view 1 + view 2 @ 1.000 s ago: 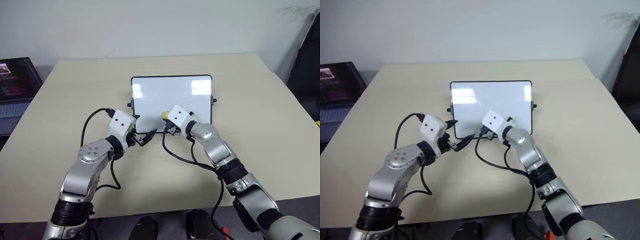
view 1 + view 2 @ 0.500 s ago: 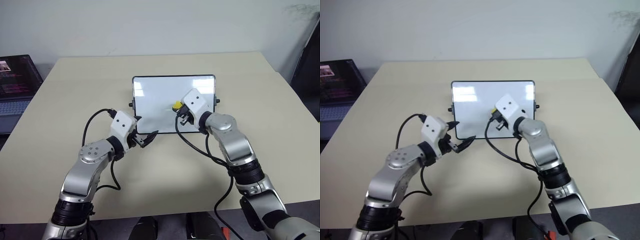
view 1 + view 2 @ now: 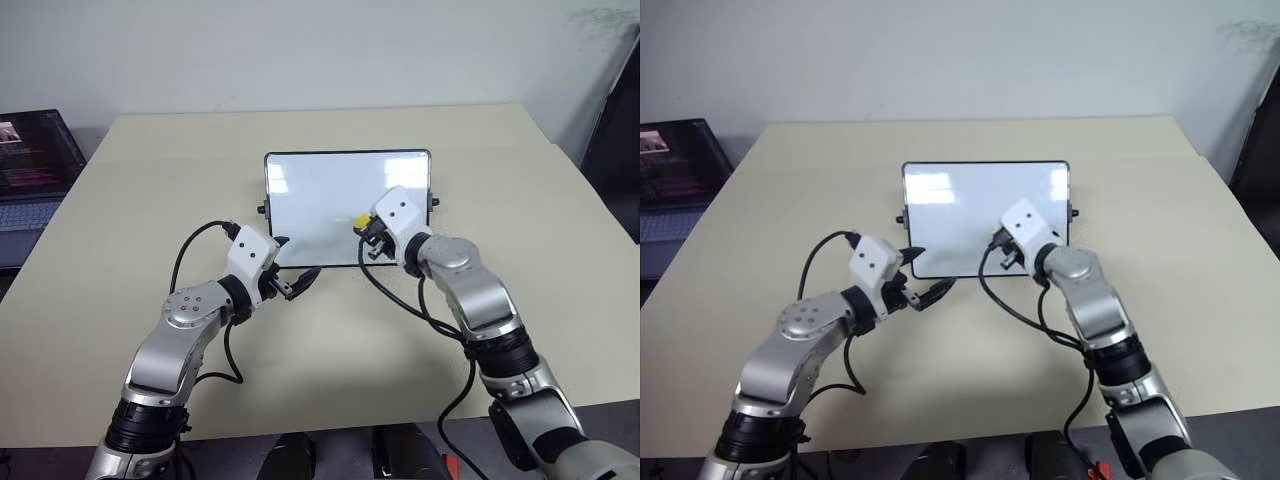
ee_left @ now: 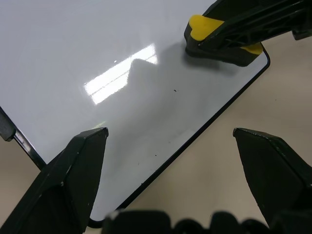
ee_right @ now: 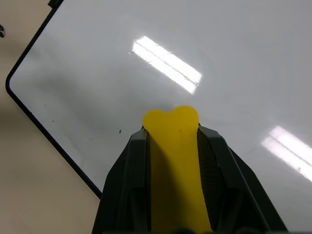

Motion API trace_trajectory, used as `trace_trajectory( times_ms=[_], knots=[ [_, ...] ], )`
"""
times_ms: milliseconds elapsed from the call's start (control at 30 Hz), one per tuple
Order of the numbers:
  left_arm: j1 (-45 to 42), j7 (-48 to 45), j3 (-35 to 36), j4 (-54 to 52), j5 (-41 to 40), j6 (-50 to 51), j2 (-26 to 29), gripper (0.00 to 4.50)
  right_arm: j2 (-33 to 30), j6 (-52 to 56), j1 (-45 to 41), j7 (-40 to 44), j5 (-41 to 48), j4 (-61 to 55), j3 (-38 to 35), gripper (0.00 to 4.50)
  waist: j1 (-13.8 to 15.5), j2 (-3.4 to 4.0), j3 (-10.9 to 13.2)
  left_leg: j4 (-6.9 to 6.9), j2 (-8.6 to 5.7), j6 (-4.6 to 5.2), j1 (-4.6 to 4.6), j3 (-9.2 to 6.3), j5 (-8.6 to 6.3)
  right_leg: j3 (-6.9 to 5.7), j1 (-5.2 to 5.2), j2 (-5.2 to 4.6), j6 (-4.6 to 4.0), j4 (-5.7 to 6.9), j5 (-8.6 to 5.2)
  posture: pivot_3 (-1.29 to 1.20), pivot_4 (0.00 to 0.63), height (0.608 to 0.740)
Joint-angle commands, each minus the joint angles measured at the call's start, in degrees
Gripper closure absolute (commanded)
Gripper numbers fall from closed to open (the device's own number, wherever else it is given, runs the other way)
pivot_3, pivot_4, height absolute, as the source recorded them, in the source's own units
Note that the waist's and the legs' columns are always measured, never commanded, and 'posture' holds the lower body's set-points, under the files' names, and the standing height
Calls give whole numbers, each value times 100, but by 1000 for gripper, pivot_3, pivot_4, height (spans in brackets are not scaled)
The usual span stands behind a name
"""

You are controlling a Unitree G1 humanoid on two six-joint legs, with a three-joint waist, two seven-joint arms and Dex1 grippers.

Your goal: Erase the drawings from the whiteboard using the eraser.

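A: Beige worktop, pale wall behind, laptop seen at the far left edge. Whiteboard is laid flat near the middle of the worktop, long axis running left to right across the robot's front, short sides with small black knobs facing left and right

B: Eraser position?

A: Eraser is clamped between the shut fingers of the right end effector, over the board's near-right area, inside the frame. In the left wrist view its dark underside appears pressed to the white surface, though actual contact can't be confirmed. Its long axis is lined up with the fingers, yellow tip pointed forward and toward the robot's left, across the board

B: Why held like that?

A: Judged as a wiping grip: the dark face is kept down on the surface so the block can be dragged sideways

B: Left side?

A: Left end effector is held with fingers apart at the board's near-left corner, just off the frame; touching can't be told. Likely placed there to brace the board against sliding

B: Drawings?

A: No numerals are made out anywhere on the board; only tiny specks are seen near the near edge, so erasing is judged nearly finished
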Motion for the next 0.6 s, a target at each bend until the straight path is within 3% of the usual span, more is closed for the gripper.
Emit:
trace_trajectory(
  times_ms=[33, 367, 600],
  knots=[
    [-37, -4, 81, -182, -26, -72, 31, 0, 85, -584, -49, -143, -108, 126, 164, 3504, 0, 0, 0, 1, 0, 0, 1, 5, 0, 0, 0, 0, 0, 2, 0, 0, 150, 740],
    [9, 83, 180, -297, -38, 8, 56, 0, 369, -1680, -98, -424, -408, 1318, 603, 3504, 1, -2, -1, 6, 0, 0, 5, 25, 0, 3, 0, 1, 0, 12, 0, 0, 150, 740],
    [86, 178, 234, -404, -49, 65, 48, 0, 140, -2096, -87, -462, -830, 2001, 801, 3504, -16, -4, -3, 12, 1, 9, 31, 32, -3, 7, 15, 2, -1, 36, 1, 0, 150, 740]
  ],
)
